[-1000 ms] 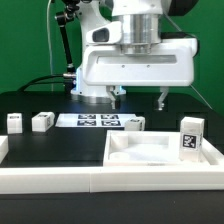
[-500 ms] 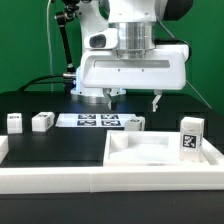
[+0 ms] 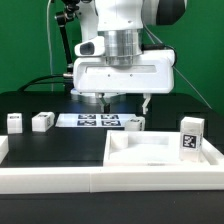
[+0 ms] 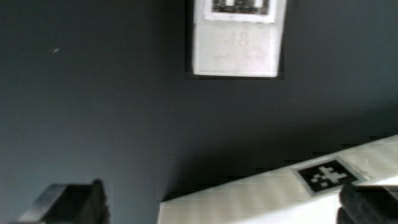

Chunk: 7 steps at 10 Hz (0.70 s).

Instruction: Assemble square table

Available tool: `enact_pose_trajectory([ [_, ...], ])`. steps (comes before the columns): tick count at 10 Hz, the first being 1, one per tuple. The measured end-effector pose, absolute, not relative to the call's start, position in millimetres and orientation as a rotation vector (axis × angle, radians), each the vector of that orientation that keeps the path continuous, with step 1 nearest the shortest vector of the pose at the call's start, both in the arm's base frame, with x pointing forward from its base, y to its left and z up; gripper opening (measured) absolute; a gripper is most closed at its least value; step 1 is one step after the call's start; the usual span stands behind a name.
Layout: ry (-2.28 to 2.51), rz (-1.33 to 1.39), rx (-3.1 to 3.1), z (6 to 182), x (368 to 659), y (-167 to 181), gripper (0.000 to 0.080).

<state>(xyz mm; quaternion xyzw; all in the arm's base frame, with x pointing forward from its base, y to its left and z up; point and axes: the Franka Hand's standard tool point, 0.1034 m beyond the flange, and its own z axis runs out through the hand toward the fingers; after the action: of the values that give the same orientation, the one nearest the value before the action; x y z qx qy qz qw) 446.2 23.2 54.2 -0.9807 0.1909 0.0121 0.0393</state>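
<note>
The square table's white slab [image 3: 165, 150] lies on the black surface at the exterior view's right, rims up. Its tagged corner shows in the wrist view [image 4: 302, 190]. Four white tagged legs are loose: two at the left [image 3: 14, 122] [image 3: 42, 121], one by the slab's far corner [image 3: 135, 122], and one standing upright on the slab's right side [image 3: 192, 135]. One leg shows in the wrist view [image 4: 237, 40]. My gripper [image 3: 125, 102] hangs open and empty above the surface behind the slab. Its dark fingers [image 4: 71, 205] frame the slab's corner in the wrist view.
The marker board [image 3: 98, 121] lies flat between the left legs and the leg by the slab. A long white rail [image 3: 90, 182] edges the front of the black surface. A dark stand with cables [image 3: 62, 50] rises at the back left.
My gripper has moved toward the exterior view's left, staying open and at about the same height. The slab and legs have not moved.
</note>
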Motion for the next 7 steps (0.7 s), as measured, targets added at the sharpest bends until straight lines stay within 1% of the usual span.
enact_pose_trajectory([
  [3,0.587,0.085,-3.001,52.5,442.9,22.8,0.0649],
  [4,0.584,0.187,-2.985,50.1,438.1,22.4,0.0649],
  [6,0.587,0.351,-2.945,49.3,440.9,26.4,0.0649],
  [7,0.583,0.484,-2.909,50.0,436.7,29.2,0.0649],
])
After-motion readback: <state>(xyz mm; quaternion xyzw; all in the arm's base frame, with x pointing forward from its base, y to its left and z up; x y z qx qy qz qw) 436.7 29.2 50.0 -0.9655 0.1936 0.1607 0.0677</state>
